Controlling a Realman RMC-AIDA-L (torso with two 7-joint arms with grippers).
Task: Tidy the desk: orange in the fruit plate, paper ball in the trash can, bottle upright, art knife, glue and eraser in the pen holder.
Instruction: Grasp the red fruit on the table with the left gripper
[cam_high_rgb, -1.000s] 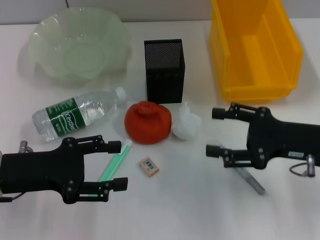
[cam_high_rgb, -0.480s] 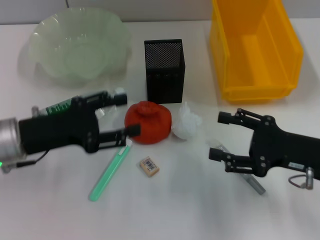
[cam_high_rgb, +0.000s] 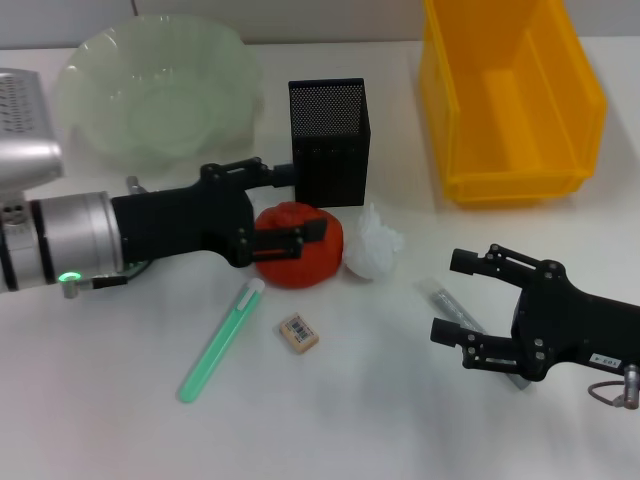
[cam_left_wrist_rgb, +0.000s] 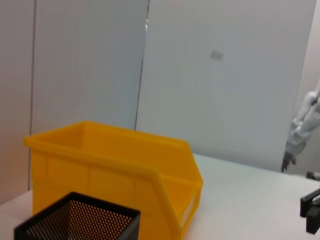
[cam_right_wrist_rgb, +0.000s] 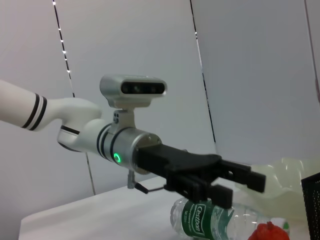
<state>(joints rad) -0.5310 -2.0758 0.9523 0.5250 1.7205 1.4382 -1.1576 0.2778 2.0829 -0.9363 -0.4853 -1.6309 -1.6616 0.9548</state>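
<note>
Head view: orange (cam_high_rgb: 297, 245) lay at frame centre on the table (cam_high_rgb: 380, 400), paper ball (cam_high_rgb: 373, 250) touching it. Left gripper (cam_high_rgb: 290, 205) hovered over it, jaws spread. Right gripper (cam_high_rgb: 462, 298) sat open, lower right.
Left wrist view: only trash can (cam_left_wrist_rgb: 115, 170) and pen holder (cam_left_wrist_rgb: 75, 222).
Right wrist view: orange (cam_right_wrist_rgb: 270, 232) low in frame.
Judgement: firm, lumpy, moderately heavy; grip across the widest part.
</note>
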